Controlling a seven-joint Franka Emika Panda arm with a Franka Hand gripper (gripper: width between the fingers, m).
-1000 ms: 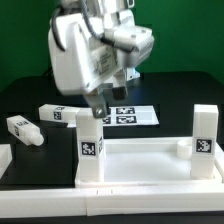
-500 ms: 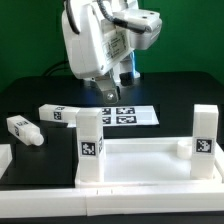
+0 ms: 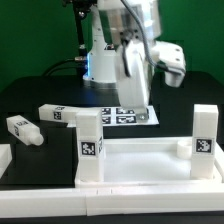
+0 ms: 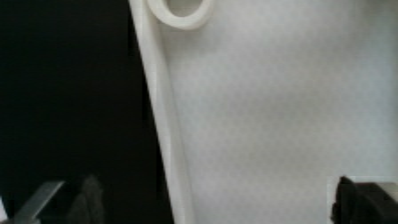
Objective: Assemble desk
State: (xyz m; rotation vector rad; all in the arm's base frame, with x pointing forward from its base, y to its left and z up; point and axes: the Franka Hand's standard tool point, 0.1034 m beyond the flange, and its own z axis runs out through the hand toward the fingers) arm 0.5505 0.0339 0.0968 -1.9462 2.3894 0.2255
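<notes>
Between the jaws lay nothing: the gripper (image 4: 214, 203) stood wide open, its fingers (image 4: 63, 200) far apart and holding no part. Straight beneath them ran the white panel (image 4: 267, 120), with a round socket (image 4: 178, 10) ahead of the fingertips and the dark table (image 4: 63, 90) beside the panel's edge. A second before, the jaws had been down at the top of the near leg (image 3: 90, 140), which stood at the panel's corner on the exterior view's left. Half a second before, they had lifted clear of it. Now the arm (image 3: 130, 65) had swung lower and toward the exterior view's right, well apart from that leg. The near leg stayed upright and unheld where it had been, so it looked seated and let go. The second leg (image 3: 204, 135) stood likewise at the corner on the exterior view's right, unchanged. Nor had anything moved on the table: one loose leg (image 3: 55, 115) lay beside the marker board (image 3: 135, 116), and the other loose leg (image 3: 22, 128) lay farther from the jaws. By that reckoning two legs were fitted and two remained, and the open jaws seemed ready to fetch one, though where the arm was bound could not be told.
</notes>
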